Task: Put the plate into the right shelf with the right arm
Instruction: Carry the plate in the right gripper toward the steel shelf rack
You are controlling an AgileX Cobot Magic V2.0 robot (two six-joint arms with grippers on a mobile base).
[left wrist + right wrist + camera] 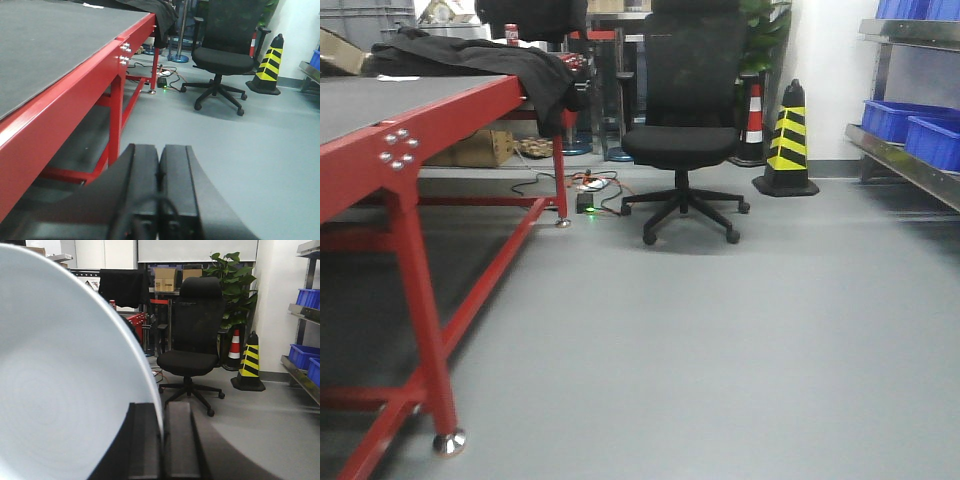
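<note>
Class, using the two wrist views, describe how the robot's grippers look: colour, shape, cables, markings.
The left gripper has two matte black, blocky fingers with flat inner faces and rounded outer shoulders. What looks like a thin black cable curves across its base. The right gripper shows the same dark rectangular fingers, dim against the pale plate. No markings show on either.

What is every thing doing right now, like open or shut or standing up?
Plate: on edge, gripped at its rim.
Right gripper: jaws shut on the plate.
Left gripper: jaws shut, empty.
Shelf: holds blue bins; no plate seen on it.
Chair: upright, seat empty.
Cone: standing.
</note>
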